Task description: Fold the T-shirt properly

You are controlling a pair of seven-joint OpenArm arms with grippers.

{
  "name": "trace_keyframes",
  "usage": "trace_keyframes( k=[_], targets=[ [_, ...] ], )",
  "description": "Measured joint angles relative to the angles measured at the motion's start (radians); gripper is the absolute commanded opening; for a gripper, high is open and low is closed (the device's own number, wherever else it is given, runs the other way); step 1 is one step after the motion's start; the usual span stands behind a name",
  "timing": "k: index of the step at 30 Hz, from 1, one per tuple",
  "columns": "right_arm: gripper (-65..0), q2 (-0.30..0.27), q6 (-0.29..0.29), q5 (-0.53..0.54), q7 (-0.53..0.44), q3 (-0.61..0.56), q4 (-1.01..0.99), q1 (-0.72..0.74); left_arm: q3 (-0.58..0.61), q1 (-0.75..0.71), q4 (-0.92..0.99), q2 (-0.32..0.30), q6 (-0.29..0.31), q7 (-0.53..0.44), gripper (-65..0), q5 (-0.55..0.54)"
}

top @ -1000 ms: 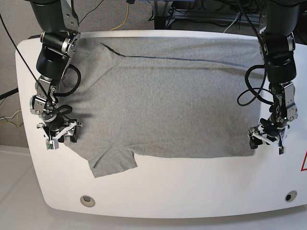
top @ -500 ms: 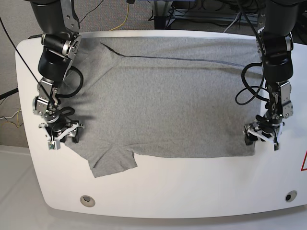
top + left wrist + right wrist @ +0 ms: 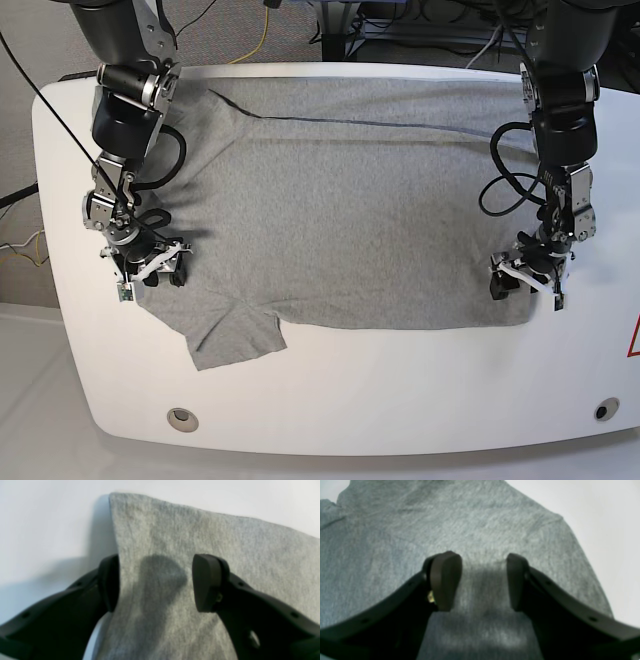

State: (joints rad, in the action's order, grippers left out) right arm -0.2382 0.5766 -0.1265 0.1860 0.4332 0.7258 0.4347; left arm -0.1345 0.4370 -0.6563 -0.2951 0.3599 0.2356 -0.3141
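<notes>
The T-shirt (image 3: 350,210) lies spread flat on the white counter (image 3: 330,400), covering most of its upper and middle part in the base view, with one short sleeve pointing to the lower left of the frame. It is a soft, light knit cloth, so I think it will sag and wrinkle when lifted and may slip out of a shallow pinch; the best places to take it are the edges and corners, with enough cloth between the pads. The left gripper (image 3: 155,582) stands over the lower right corner of the shirt in the base view; in its wrist view the jaws are apart, one pad just at the side edge of the cloth and the other over the cloth, nothing clamped. The right gripper (image 3: 483,581) is at the left side of the base view, near the shoulder and sleeve, and its jaws are also apart, both over the grey fabric, not closed on it.
</notes>
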Motion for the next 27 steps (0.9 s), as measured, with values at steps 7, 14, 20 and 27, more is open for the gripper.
trace_keyframes(
  k=[7, 14, 20, 27],
  targets=[
    [-33.0, 0.000, 0.000, 0.000, 0.001, 0.000, 0.000, 0.002, 0.000, 0.000, 0.000, 0.000, -0.001, 0.000, -26.1, 0.000],
    [-33.0, 0.000, 0.000, 0.000, 0.001, 0.000, 0.000, 0.001, 0.000, 0.000, -0.002, 0.000, -0.001, 0.004, -26.1, 0.000],
    [-33.0, -0.003, 0.000, 0.000, 0.002, 0.000, 0.000, 0.003, -0.001, 0.007, -0.009, -0.005, 0.000, 0.051, -26.1, 0.000],
    [-33.0, -0.003, 0.000, -0.005, 0.041, 0.000, 0.030, 0.005, -0.001, -0.003, -0.083, -0.005, -0.009, 0.142, -26.1, 0.010]
  ],
)
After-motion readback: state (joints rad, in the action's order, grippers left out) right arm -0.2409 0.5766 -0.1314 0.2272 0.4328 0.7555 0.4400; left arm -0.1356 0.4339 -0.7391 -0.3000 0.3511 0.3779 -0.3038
